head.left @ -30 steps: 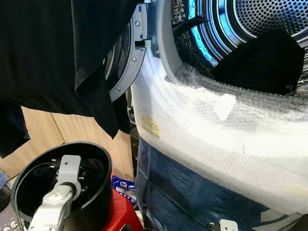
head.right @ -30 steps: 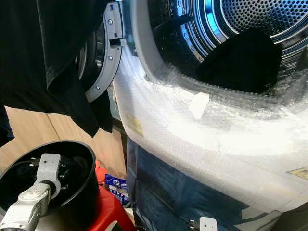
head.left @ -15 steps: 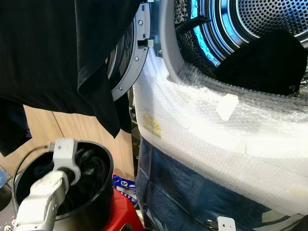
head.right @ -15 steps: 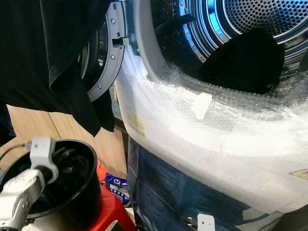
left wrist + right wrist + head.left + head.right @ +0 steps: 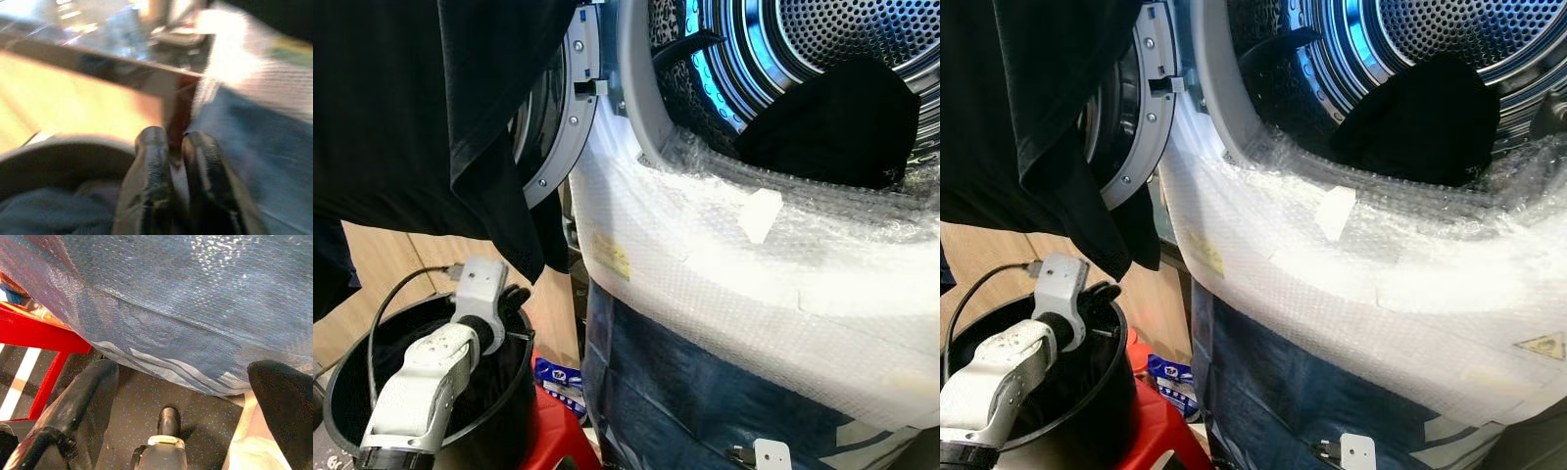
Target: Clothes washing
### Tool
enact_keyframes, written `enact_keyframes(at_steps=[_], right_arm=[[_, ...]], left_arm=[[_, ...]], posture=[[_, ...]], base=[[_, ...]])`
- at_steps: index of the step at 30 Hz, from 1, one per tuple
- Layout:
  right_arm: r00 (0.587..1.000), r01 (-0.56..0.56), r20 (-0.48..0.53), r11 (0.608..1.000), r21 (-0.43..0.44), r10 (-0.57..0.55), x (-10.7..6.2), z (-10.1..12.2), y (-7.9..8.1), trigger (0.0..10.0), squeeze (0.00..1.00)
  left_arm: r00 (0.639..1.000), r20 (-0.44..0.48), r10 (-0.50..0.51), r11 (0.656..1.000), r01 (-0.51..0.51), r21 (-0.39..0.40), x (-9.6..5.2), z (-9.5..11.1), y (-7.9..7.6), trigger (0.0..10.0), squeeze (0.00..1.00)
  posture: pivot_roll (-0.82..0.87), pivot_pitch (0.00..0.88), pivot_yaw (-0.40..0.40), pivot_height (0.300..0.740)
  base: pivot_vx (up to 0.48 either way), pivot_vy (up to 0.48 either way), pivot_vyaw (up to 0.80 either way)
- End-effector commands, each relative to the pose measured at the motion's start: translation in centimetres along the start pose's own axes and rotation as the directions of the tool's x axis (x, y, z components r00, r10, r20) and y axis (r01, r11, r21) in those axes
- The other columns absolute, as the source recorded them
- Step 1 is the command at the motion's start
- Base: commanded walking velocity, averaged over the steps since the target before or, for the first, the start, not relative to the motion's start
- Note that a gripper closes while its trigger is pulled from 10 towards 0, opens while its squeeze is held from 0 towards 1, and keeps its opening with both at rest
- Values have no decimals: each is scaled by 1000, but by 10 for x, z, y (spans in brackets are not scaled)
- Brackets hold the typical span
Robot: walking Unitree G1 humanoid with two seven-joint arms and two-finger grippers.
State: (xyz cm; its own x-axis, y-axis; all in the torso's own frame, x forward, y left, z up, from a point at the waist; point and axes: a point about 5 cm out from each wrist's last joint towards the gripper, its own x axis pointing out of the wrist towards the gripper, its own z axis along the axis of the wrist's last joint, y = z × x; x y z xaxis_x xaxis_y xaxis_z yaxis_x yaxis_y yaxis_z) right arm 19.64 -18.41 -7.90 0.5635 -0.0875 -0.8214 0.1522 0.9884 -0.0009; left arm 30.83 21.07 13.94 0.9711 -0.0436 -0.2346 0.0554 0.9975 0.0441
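The washing machine's drum (image 5: 862,29) stands open, and a black garment (image 5: 832,122) lies inside it at the front. Another black garment (image 5: 411,117) hangs over the open door (image 5: 570,108) at the upper left. Bubble wrap (image 5: 724,264) covers the machine's front below the opening. At the lower left stands a black bucket (image 5: 509,411) with dark clothes in it. My left gripper (image 5: 514,294) is at the bucket's far rim, its fingers (image 5: 151,161) shut with nothing seen between them. My right gripper (image 5: 183,377) hangs low by the machine's base, open and empty.
The bucket rests on a red stool (image 5: 553,436). A blue packet (image 5: 558,377) lies on the floor between the stool and the machine. Wooden panelling (image 5: 382,264) is behind the bucket. Blue wrap (image 5: 685,401) covers the machine's lower front.
My left arm has risen from deep inside the bucket to its far rim, towards the machine. The camera has shifted a little.
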Motion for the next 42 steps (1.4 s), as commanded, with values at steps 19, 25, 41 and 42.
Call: enact_keyframes(at_steps=[19, 25, 41, 42], right_arm=[[1000, -8, 1, 1000, -5, 8, 0, 0, 2, 10000, 0], [1000, -4, 4, 1000, -18, 4, 0, -1, 2, 10000, 0], [1000, 4, 4, 1000, -30, -3, 0, 1, -2, 10000, 0], [1000, 2, 4, 999, -32, -2, 0, 1, -2, 10000, 0]], left_arm=[[940, -224, -258, 892, 321, 318, -54, -21, 62, 10000, 1000], [916, -197, -351, 854, 399, 335, -45, -13, 52, 10000, 1000], [867, -431, -250, 713, 466, 524, -42, -34, 72, 10000, 1000], [881, -408, -240, 722, 443, 531, -39, -31, 73, 10000, 1000]], posture=[[52, 0, 29, 740], [45, 0, 27, 740], [42, 0, 12, 740], [48, 0, 9, 740]], base=[[0, 0, 0], [0, 0, 0], [0, 0, 0], [0, 0, 0]])
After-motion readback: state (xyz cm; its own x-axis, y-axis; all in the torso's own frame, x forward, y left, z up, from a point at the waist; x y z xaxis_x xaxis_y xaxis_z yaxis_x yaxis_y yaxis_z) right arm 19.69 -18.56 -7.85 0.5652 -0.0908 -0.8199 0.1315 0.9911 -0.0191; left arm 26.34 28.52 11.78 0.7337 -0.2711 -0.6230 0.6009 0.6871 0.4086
